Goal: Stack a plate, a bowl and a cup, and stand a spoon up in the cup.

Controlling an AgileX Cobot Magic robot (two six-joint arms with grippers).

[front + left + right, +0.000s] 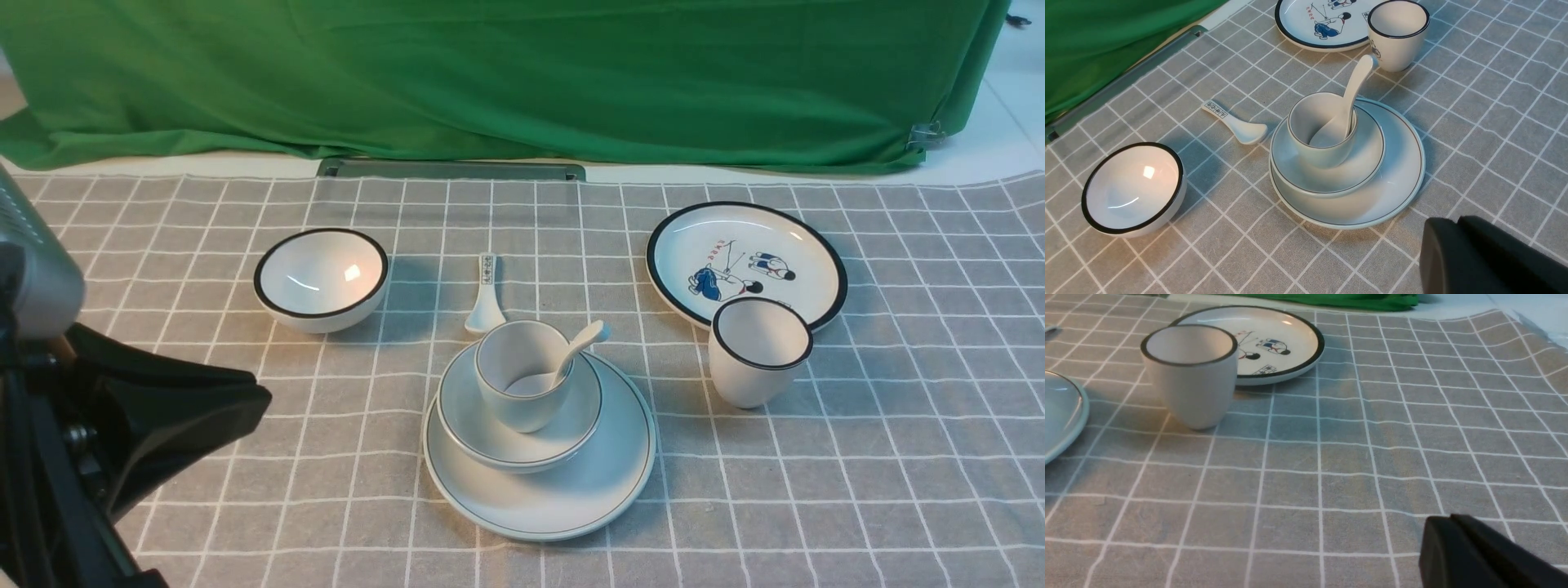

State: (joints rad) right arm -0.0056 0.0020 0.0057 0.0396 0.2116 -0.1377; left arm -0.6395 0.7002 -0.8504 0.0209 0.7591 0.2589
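Both grippers you operate are closed and empty: left gripper hangs at the near left, right gripper shows only in its wrist view. At centre, plate carries bowl, which holds cup; spoon leans inside it.

From my right wrist I saw my right gripper as a dark shape with its fingers pressed together, holding nothing, above the grey checked tablecloth. The black-rimmed cup stood upright on the cloth. Just behind it lay the cartoon plate, also black-rimmed. Only an edge of the plate, pale with a thin rim line, showed beside the cup, apart from it.
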